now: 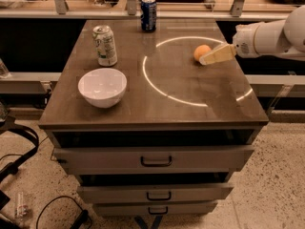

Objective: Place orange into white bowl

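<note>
Camera view: gripper (207, 59) over the right side of the tabletop (181, 113), touching or just beside the orange (201, 51); can't tell whether it's grasping. Risk: a glancing contact rolls the orange away, off-grasp. White bowl (102, 98) front-left, well apart, empty.
</note>
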`<state>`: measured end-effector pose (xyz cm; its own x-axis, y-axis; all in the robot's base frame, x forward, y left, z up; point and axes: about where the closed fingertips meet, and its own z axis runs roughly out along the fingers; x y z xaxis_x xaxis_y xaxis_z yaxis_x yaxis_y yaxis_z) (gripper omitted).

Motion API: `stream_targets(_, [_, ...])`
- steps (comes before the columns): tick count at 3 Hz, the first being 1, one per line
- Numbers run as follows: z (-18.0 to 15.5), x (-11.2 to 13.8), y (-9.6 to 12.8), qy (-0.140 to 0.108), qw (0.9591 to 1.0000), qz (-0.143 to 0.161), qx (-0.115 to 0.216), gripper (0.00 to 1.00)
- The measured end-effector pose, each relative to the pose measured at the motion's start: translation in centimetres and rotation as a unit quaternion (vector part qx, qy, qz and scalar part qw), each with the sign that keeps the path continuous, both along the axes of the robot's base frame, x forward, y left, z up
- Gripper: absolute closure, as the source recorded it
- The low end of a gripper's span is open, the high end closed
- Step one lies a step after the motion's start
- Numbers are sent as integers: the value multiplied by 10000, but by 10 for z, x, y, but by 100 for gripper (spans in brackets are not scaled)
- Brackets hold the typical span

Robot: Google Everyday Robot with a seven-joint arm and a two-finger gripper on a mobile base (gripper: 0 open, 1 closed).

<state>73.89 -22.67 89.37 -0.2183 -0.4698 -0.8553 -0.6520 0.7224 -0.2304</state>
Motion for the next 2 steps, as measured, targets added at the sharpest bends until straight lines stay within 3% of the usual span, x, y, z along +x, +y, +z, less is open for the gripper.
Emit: stream_targets(2, [-37, 24, 20, 119, 9987, 104, 476, 0])
